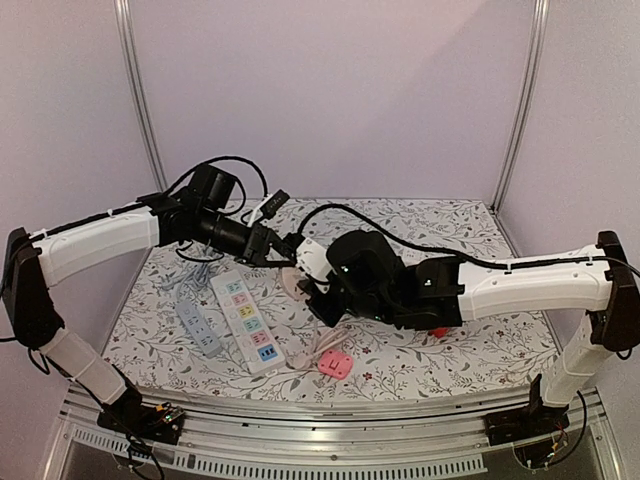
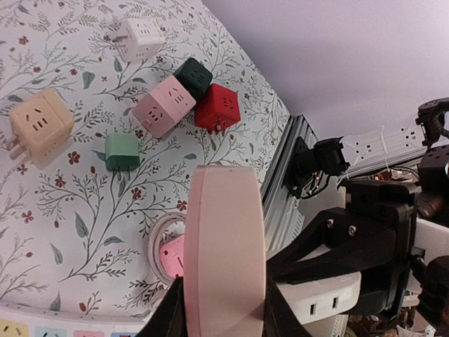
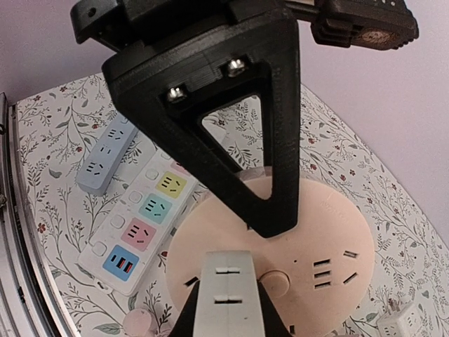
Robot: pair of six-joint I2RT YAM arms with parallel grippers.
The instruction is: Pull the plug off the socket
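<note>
The socket (image 3: 295,239) is a round pale-pink disc held above the table. My left gripper (image 2: 224,312) is shut on its rim, and the left wrist view shows the disc (image 2: 224,246) edge-on between the jaws. A white block plug (image 3: 228,298) stands against the disc's face, its prongs hidden. My right gripper (image 3: 228,319) is shut on this plug from both sides. In the top view both grippers meet at mid-table: left gripper (image 1: 272,245), right gripper (image 1: 322,290), with the plug (image 1: 311,256) between them. The plug (image 2: 326,302) shows beside the disc in the left wrist view.
A white power strip (image 1: 247,322) with coloured outlets and a grey-blue strip (image 1: 198,322) lie left of centre. A small pink round socket (image 1: 335,365) lies near the front. Several cube adapters lie together, among them a red one (image 2: 217,107) and a cream one (image 2: 41,125).
</note>
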